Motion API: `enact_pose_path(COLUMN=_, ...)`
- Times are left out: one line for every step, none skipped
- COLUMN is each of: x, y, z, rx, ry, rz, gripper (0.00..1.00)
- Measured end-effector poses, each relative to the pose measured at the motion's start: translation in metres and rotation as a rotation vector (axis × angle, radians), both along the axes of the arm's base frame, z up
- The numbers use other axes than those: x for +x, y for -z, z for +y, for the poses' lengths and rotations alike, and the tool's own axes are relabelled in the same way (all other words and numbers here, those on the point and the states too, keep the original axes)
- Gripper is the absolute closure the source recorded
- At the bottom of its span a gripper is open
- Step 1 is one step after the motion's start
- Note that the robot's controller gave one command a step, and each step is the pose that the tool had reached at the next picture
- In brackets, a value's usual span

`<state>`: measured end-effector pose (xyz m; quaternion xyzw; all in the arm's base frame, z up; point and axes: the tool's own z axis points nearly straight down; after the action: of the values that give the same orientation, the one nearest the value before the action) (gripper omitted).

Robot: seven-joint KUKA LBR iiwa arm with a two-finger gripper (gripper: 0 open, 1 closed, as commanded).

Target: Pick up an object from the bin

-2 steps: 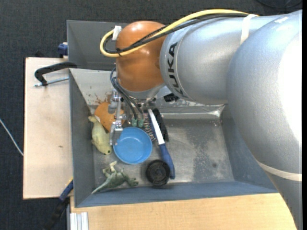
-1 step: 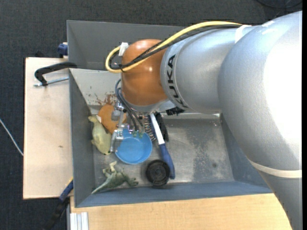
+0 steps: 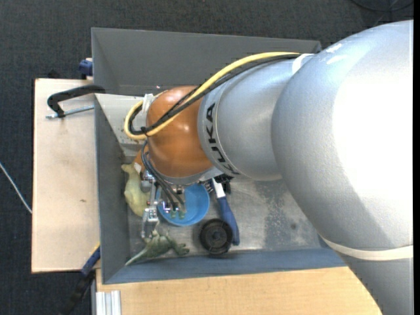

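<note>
My gripper [image 3: 160, 214] hangs low at eight o'clock in the bin [image 3: 275, 209], because that corner is where the loose things have gathered. Whether my grip is released or clenched I cannot tell, as the wrist hides it. The blue disc [image 3: 191, 207] lies flat just at my three o'clock, its near rim under me, and I judge it the likeliest pick. A green toy [image 3: 159, 247] sits at six, a yellow lump [image 3: 134, 193] at nine, and a black wheel [image 3: 215, 235] at four.
</note>
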<state>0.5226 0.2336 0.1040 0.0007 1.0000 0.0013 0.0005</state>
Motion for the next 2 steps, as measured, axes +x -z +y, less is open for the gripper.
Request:
enact_pose_path(x=-0.0093, y=0.0261, z=-0.0224, rx=0.012, ry=0.131, rz=-0.018, gripper=0.00)
enact_pose_path(x=-0.0108, y=0.0285, z=-0.0247, rx=0.007, ry=0.129, rz=-0.014, gripper=1.00)
